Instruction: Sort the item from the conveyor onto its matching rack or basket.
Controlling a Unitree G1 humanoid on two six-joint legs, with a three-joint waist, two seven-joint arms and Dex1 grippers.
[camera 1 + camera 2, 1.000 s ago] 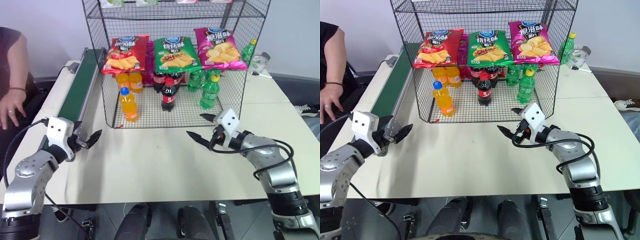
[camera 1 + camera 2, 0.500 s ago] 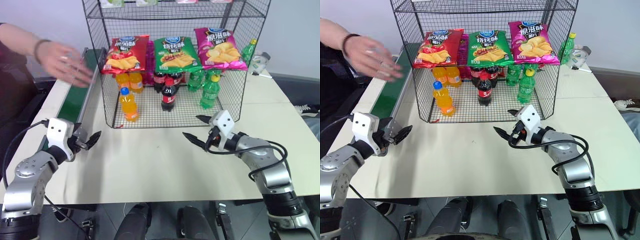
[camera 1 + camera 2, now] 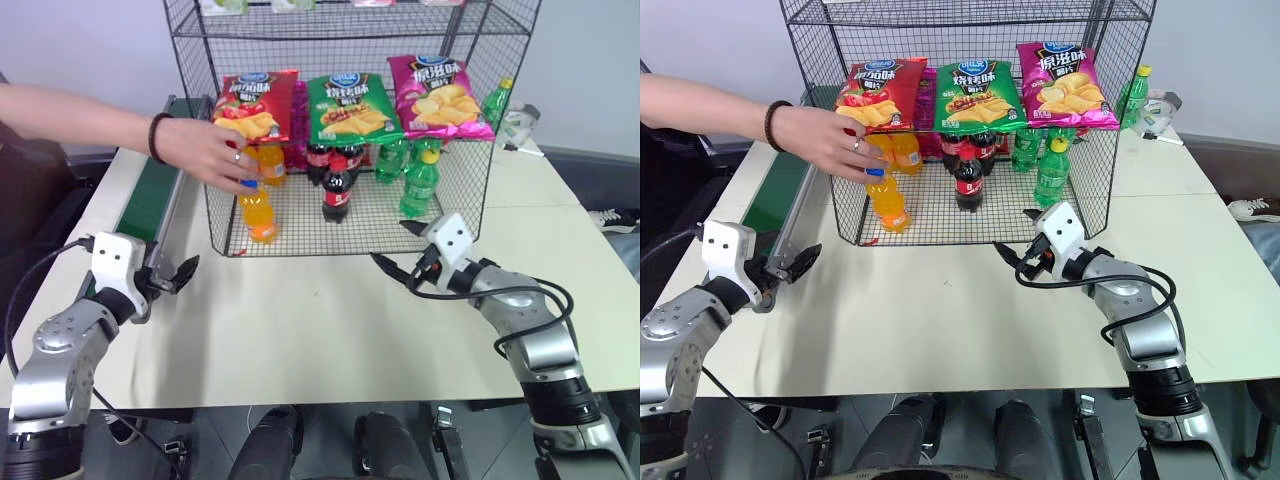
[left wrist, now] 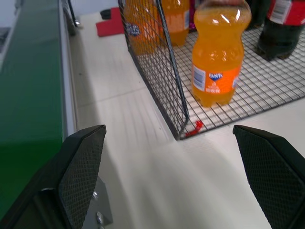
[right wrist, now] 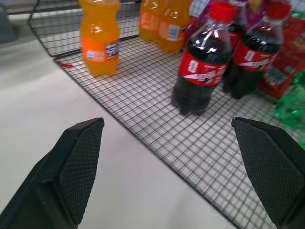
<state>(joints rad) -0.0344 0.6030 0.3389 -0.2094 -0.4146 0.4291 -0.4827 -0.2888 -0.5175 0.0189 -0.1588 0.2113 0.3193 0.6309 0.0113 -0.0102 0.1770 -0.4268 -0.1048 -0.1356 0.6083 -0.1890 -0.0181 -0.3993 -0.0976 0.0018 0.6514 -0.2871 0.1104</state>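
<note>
Indoors, a cream bench (image 3: 330,330) carries the conveyor (image 3: 150,195) and black wire rack (image 3: 345,120); a person's hand (image 3: 205,150) grips the orange soda bottle (image 3: 258,212) on the rack floor. Left gripper (image 3: 178,275) and right gripper (image 3: 398,248) hover open.

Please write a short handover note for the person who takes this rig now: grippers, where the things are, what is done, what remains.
Left gripper: jaws open, empty, beside the long dark green conveyor belt.
Right gripper: jaws open, empty, above the table in front of the tall black wire-mesh rack.
The small clear bottle of orange soda with the blue cap stands on the rack floor at the front left; a person's hand is on its cap.
Done: the bottle stands in the rack, in front of other orange bottles.
Left: no item on the visible belt; keep clear of the hand.
</note>
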